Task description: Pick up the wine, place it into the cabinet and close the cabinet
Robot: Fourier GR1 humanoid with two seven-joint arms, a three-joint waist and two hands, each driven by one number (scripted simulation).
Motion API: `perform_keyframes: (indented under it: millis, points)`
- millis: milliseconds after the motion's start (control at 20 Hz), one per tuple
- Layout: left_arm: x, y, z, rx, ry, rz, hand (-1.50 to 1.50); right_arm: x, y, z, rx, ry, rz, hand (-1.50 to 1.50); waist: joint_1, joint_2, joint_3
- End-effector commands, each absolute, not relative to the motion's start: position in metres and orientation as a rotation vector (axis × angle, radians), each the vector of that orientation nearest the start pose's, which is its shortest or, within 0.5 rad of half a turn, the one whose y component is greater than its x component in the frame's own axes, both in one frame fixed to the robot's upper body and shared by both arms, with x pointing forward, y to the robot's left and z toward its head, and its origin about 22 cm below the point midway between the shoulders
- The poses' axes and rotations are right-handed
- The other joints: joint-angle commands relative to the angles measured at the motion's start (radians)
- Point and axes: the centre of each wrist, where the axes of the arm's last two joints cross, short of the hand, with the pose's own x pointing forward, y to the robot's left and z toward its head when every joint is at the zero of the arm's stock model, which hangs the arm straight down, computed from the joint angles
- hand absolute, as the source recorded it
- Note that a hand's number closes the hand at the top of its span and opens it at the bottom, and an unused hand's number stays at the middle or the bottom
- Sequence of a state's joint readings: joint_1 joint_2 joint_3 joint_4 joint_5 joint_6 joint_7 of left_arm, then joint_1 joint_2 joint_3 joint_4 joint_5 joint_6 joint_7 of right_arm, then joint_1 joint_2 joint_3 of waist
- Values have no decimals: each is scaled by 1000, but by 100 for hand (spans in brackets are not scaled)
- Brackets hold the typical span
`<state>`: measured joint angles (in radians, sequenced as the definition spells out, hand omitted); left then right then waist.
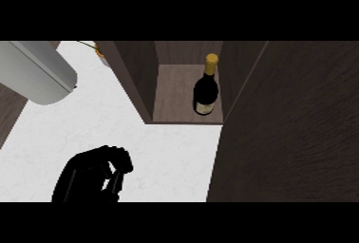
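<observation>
The wine bottle, dark glass with a gold cap and a pale label, stands upright on the cabinet's shelf, close to its right side. The open cabinet door is a large dark wooden panel filling the right of the head view. My left hand hangs low over the white counter at the lower left, its fingers curled and holding nothing, well apart from the bottle. My right hand does not show.
A grey rounded appliance lies at the upper left. The white counter spreads between it and the cabinet. A small yellowish object sits at the far edge beside the cabinet's left wall.
</observation>
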<state>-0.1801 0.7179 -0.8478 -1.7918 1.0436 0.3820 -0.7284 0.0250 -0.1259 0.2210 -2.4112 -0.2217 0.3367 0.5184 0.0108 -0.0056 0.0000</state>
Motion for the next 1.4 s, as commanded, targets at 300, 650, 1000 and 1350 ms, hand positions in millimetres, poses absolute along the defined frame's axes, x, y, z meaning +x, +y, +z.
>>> perform_keyframes:
  millis: [300, 650, 1000, 1350]
  points:
    - [175, 265, 57, -510, -1831, 84, -150, 121, -152, 195, 697, -1766, 725, 150, -2, 1, -1]
    - [158, 316, 51, -445, -1854, 187, -150, 102, -108, 205, 786, -1653, 862, 150, 10, -8, -4]
    - [146, 359, 57, -404, -1846, 188, -150, 107, -55, 188, 735, -1668, 840, 150, 34, -8, -5]
    - [153, 387, 67, -410, -1880, 174, -150, 124, -43, 197, 669, -1831, 665, 150, 43, -5, -6]
